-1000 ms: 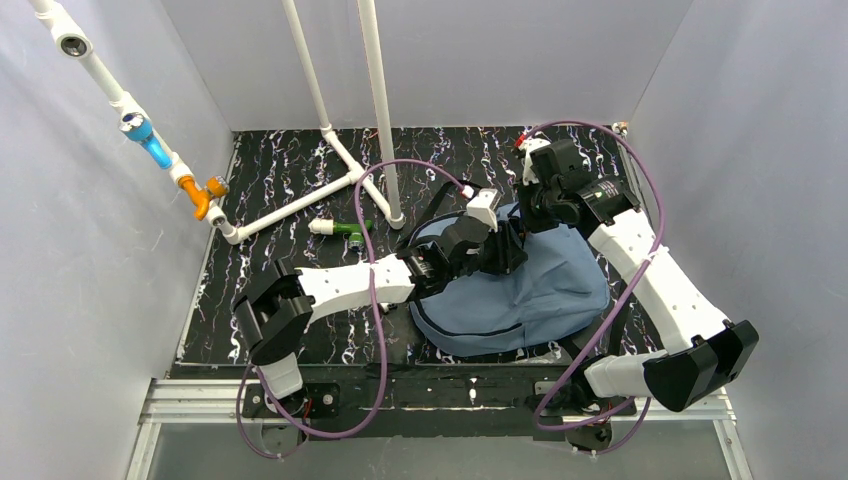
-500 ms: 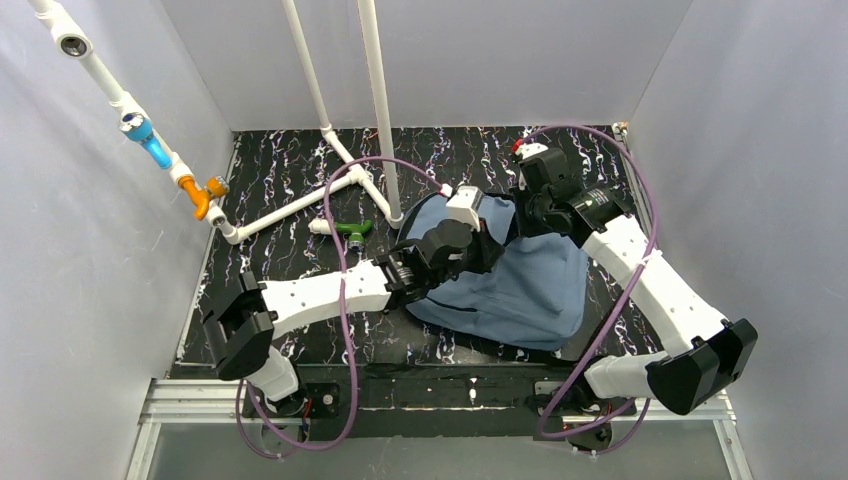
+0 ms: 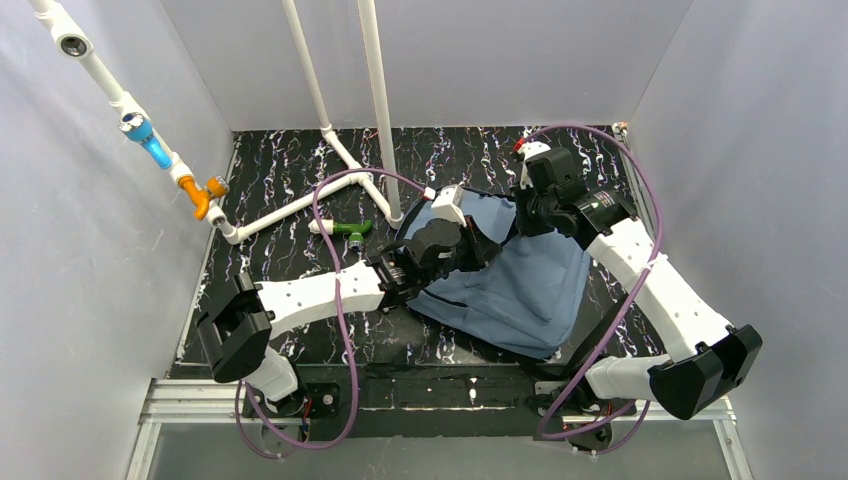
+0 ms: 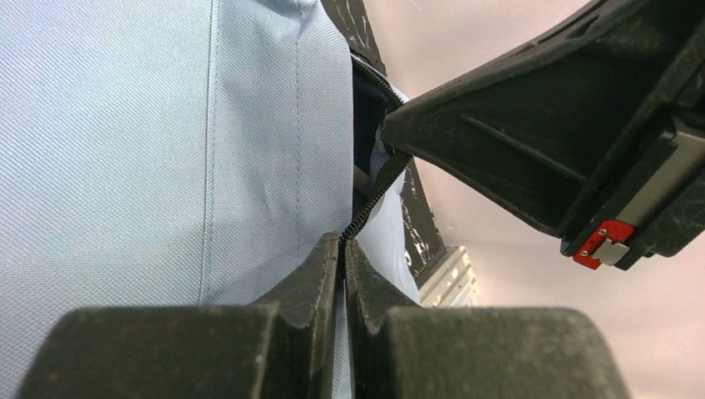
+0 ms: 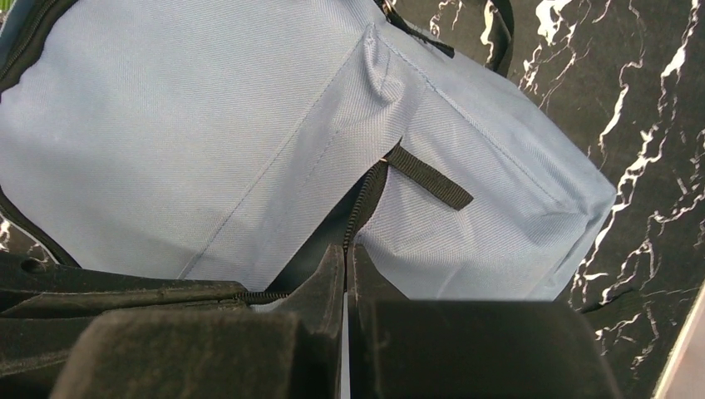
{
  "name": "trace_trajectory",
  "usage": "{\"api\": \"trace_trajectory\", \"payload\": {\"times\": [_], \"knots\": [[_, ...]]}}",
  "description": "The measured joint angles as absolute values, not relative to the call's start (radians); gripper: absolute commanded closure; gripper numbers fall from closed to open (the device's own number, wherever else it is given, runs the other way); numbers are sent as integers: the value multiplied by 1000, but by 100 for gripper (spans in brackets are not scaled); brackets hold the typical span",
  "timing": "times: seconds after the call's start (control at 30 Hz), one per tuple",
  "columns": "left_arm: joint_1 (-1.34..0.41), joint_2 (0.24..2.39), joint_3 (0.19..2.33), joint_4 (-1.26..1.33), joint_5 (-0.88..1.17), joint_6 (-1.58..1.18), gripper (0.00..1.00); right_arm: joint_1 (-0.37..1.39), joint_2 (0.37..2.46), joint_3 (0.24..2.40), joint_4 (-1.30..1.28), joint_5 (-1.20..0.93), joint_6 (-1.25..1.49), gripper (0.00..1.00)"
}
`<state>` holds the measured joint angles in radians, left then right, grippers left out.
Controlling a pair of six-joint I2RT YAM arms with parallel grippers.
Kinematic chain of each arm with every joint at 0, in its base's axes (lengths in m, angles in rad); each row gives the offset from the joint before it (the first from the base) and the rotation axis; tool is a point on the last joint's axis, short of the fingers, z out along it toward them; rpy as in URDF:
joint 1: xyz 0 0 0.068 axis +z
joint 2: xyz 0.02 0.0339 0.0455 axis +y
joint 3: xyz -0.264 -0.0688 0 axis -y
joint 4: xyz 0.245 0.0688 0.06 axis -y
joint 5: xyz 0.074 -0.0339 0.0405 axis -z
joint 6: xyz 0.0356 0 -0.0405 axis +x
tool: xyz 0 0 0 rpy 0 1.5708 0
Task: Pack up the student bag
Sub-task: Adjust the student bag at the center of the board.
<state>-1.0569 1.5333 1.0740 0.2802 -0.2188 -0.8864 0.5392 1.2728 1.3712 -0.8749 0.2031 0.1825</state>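
The student bag [image 3: 520, 285], slate-blue fabric with dark zipper lines, lies on the black marbled table right of centre and is partly lifted at its far edge. My left gripper [image 3: 478, 248] is shut on the bag's zipper edge [image 4: 366, 208]; blue fabric [image 4: 166, 141] fills the left wrist view. My right gripper [image 3: 522, 215] is shut on the same zipper edge [image 5: 359, 204], with the bag panel [image 5: 208, 141] and a short black strap tab [image 5: 428, 179] in front of it. The right gripper's body [image 4: 565, 133] shows close by in the left wrist view. No books are in view.
A white PVC pipe frame [image 3: 335, 150] stands at the back left of the table. A small green and white object [image 3: 345, 229] lies by the pipe's foot. Grey walls enclose three sides. The pipe on the left wall carries blue and orange fittings [image 3: 175, 165].
My left gripper has moved back and left with the bag's edge. The bag has been pulled up and stretched from a rounded heap into a flatter, angular shape.
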Motion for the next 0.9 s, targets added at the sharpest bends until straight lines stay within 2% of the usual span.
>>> {"api": "trace_trajectory", "payload": {"times": [0.03,0.07,0.1,0.27,0.37,0.5,0.73,0.9], "knots": [[-1051,1533,1074,279,-204,-905,100,537,1273,1371,-880,201,197,93],[-1046,1533,1074,279,-191,-921,100,534,1274,1371,-884,199,209,72],[-1042,1534,1074,277,-179,-936,100,530,1275,1371,-890,196,225,65],[-1029,1537,1067,265,-126,-985,63,506,1281,1369,-916,213,283,58],[-1025,1536,1050,262,-121,-983,55,501,1281,1351,-913,229,307,50],[-1024,1536,1036,227,-117,-959,52,497,1281,1322,-907,225,341,45],[-1024,1536,1037,195,-95,-907,51,498,1272,1229,-854,200,419,26],[-1024,1543,1043,185,-68,-896,50,547,1271,1217,-836,216,469,25]]}}
